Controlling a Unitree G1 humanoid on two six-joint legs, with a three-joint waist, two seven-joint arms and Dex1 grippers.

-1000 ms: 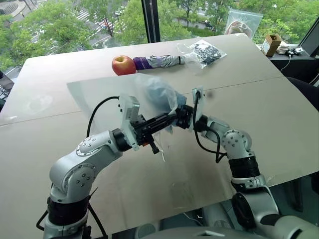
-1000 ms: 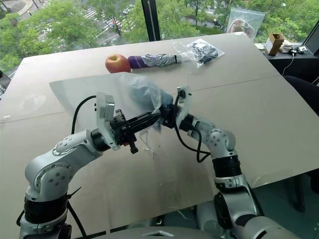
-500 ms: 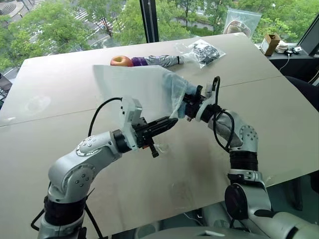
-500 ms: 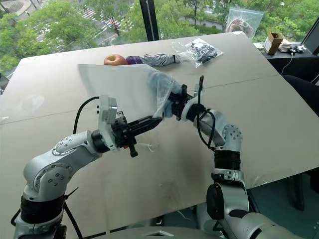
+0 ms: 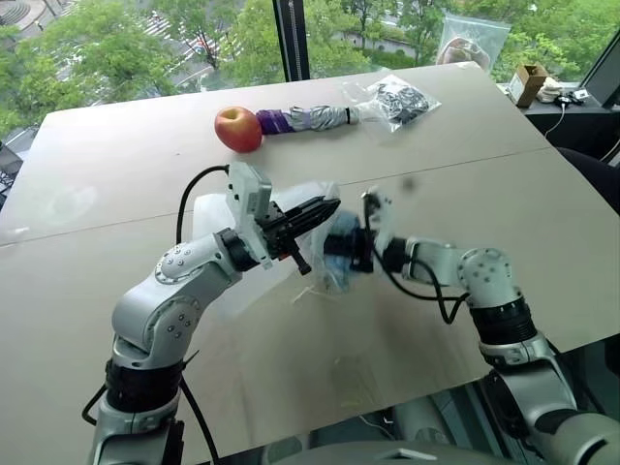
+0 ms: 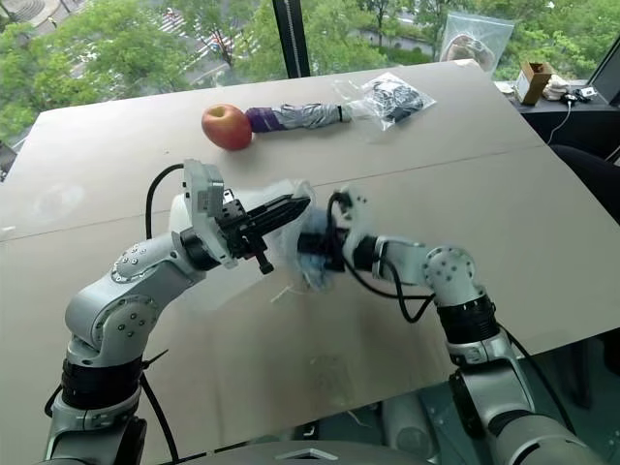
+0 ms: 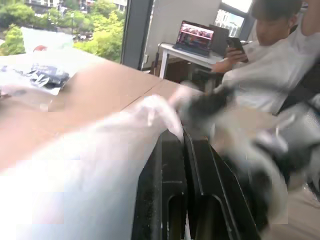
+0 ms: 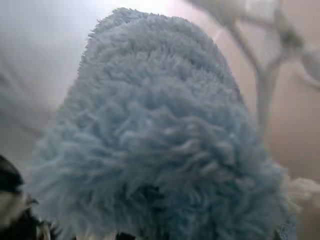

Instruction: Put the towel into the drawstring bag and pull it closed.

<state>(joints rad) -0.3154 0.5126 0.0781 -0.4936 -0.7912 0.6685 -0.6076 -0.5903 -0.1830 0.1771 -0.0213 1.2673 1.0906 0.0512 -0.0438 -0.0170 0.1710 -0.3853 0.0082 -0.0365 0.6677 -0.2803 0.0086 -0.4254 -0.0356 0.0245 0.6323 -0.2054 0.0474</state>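
Mid table: left gripper (image 5: 325,208) clamped shut on rim of drawstring bag (image 5: 218,215), held up off table (image 5: 504,184). Right gripper (image 5: 334,254) grips towel (image 8: 160,150) at bag mouth, cords (image 5: 308,291) dangling below. Far side: apple (image 5: 239,128) touching folded umbrella (image 5: 310,119), clear plastic bag w/ dark contents (image 5: 399,99) just right. Person (image 7: 270,65) w/ phone beyond table.

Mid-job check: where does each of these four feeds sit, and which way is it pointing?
Left eye view: head camera, looking forward and down over the beige table; both arms show, left gripper pinching the thin translucent white drawstring bag.
Right eye view: its stereo twin, same scene; red apple and grey-and-purple folded umbrella lie at the far edge.
Left wrist view: along its own shut black fingers clamping bag fabric; a seated person beyond.
Right wrist view: close on the light-blue fuzzy towel.
Shared: both wrist views show the bag.
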